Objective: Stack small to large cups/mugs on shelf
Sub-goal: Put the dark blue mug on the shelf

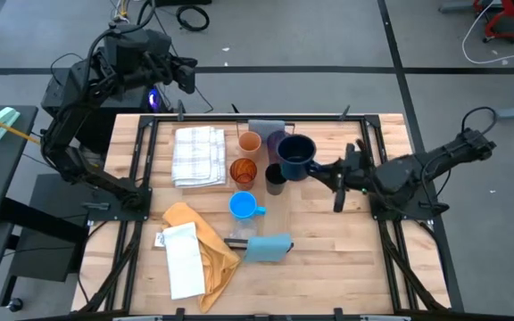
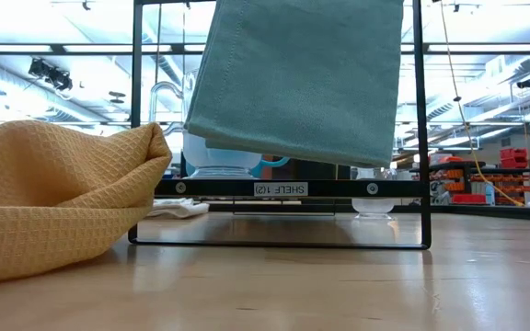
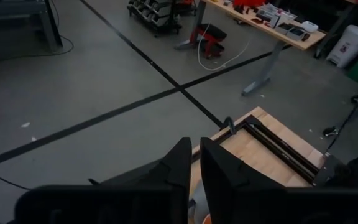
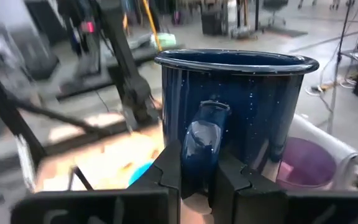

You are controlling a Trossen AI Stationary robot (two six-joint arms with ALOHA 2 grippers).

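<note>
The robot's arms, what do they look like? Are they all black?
Mostly. Both arms are dark, jointed tubes with black cables looping alongside. The left arm shows a small purple-blue light near its base. Each ends in two flat, dark, blocky fingers, tapering toward the tips.

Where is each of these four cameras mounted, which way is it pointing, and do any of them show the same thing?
High view: overhead, straight down; both arms, right tool at the navy mug.
Low view: tabletop height, facing across; teal cloth, yellow cloth, no arm.
Left wrist view: left tool, nearly closed and empty, over floor beyond the table corner.
Right wrist view: right tool shut on the navy mug's handle.
Shared: the navy mug, high and right wrist views.
</note>
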